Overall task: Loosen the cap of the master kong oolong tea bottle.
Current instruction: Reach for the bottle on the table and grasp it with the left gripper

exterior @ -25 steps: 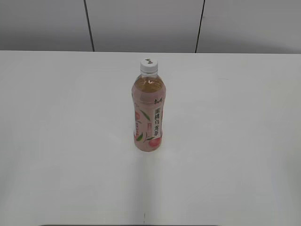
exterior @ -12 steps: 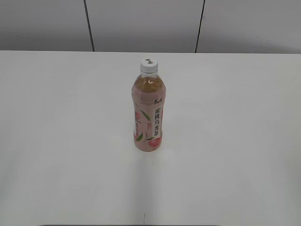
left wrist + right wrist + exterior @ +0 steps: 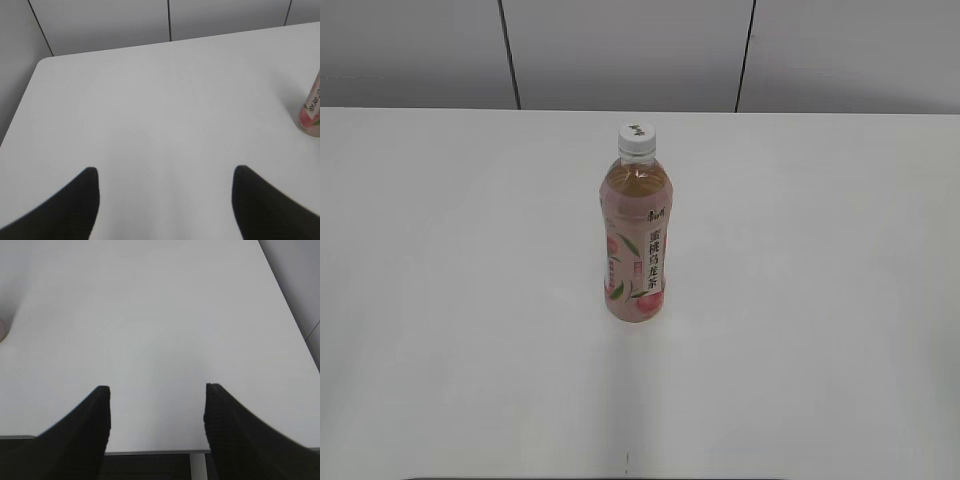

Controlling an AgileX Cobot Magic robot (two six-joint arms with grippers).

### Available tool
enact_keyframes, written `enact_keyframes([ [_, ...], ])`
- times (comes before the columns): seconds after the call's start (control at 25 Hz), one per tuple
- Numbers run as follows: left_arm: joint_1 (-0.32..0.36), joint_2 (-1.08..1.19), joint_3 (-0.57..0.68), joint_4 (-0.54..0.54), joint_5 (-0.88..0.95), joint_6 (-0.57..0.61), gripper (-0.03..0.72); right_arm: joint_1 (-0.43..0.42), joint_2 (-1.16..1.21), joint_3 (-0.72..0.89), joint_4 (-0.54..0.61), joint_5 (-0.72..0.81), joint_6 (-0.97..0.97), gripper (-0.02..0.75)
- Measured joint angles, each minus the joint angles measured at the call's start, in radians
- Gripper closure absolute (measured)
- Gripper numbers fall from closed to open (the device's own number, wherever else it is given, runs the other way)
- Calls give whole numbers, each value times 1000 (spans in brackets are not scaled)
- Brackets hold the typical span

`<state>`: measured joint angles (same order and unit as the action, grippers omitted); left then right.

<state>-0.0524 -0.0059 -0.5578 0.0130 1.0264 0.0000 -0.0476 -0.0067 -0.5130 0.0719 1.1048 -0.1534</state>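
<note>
The master kong oolong tea bottle (image 3: 635, 240) stands upright in the middle of the white table, pink label facing me. Its white cap (image 3: 636, 139) sits on the neck. Neither gripper shows in the exterior view. In the left wrist view my left gripper (image 3: 165, 172) is open and empty over bare table, and the bottle's base (image 3: 311, 112) shows at the right edge. In the right wrist view my right gripper (image 3: 156, 390) is open and empty near the table's front edge; a sliver of the bottle's base (image 3: 2, 330) shows at the far left.
The white table (image 3: 820, 300) ends at a grey panelled wall (image 3: 620, 50) behind. The left wrist view shows the table's rounded far-left corner (image 3: 42, 62). The right wrist view shows the front edge (image 3: 150, 451) and right edge (image 3: 290, 305).
</note>
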Motion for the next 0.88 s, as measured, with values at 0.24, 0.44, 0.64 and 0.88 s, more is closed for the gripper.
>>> enact_keyframes([
  [0.24,0,0,0,0,0,0,192,0,0,0,0,0,1,286],
  [0.44,0,0,0,-3,0,0,192,0,0,0,0,0,2,286],
  [0.64,0,25,-5,-38,-11,0,192,0,0,0,5,0,2,286],
  [0.88,0,178,-23,-130,-146,74,192,0,0,0,27,2,2,286],
])
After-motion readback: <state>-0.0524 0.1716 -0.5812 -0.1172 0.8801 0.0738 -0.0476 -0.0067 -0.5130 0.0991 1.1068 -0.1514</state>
